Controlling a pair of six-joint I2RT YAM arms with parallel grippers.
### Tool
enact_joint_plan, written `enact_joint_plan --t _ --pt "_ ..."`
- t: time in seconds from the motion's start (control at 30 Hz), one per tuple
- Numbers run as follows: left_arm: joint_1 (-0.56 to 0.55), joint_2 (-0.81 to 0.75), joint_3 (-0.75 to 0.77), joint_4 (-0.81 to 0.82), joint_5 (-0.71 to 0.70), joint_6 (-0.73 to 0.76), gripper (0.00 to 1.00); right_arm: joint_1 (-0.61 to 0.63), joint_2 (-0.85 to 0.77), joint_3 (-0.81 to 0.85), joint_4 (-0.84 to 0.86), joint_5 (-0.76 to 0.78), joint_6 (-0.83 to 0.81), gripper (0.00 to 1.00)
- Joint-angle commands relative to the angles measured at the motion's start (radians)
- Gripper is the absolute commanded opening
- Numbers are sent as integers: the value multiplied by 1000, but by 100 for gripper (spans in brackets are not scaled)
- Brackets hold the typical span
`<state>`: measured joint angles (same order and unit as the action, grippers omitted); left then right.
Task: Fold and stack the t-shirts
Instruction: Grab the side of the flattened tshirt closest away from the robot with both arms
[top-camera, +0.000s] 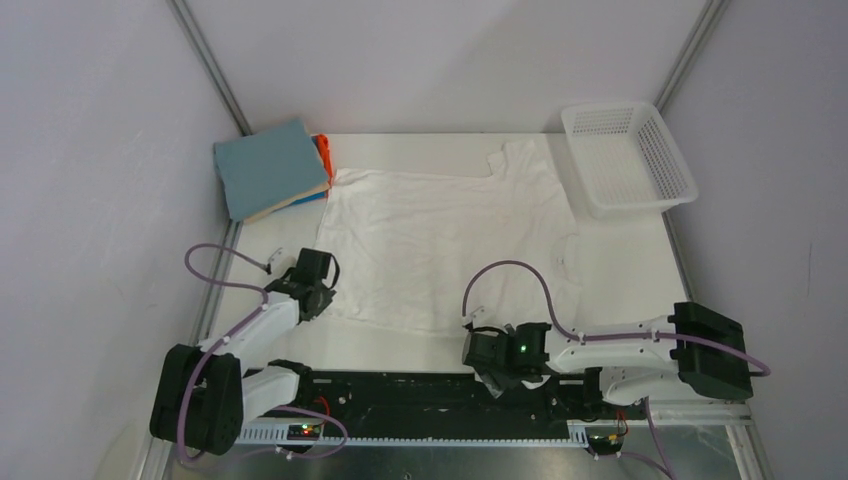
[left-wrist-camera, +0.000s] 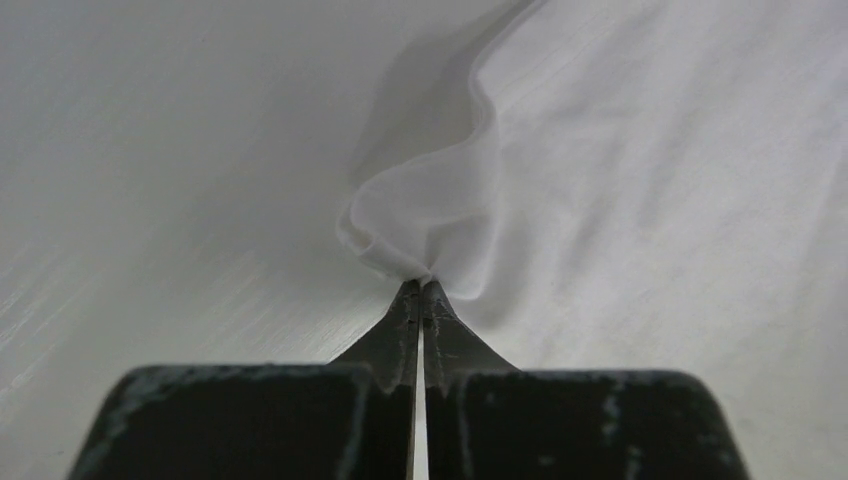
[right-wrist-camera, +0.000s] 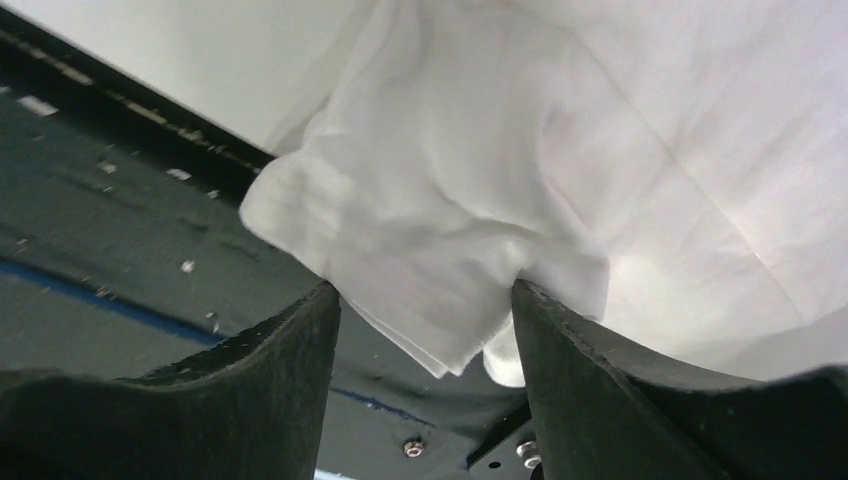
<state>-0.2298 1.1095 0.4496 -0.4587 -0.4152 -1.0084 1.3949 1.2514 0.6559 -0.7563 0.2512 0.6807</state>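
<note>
T-shirt (top-camera: 440, 240), plain white, spread flat across mid-tabletop (top-camera: 640, 280).
Left gripper (left-wrist-camera: 420, 285): jaws clenched on left hem corner. Right gripper (right-wrist-camera: 425, 290): jaws apart, straddling bunched cloth past the near edge. Folded shirts (top-camera: 268, 168) stacked far-left, mesh basket (top-camera: 628, 155) far-right.

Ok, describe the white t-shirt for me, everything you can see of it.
The white t-shirt is thin, soft cloth, lightly creased, spread mostly flat across the middle of the table, with its neck opening toward the right side. At its near left edge the left hand is shut on a small pinched fold. Its near right corner is bunched and hangs past the table's near edge, between the open fingers of the right hand.
</note>
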Motion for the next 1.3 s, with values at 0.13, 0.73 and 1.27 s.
enact_joint_plan --t 0.13,0.73,1.27 --pt "-5 52 27 32 2 17 0 -76 85 -16 45 28 -8 39" --pt "-6 -307 -84 -151 15 -59 0 -136 -224 28 -65 -401 -183 0" --pt "-5 -491 -10 -322 -26 -88 0 -166 -205 133 -188 -114 -112 0"
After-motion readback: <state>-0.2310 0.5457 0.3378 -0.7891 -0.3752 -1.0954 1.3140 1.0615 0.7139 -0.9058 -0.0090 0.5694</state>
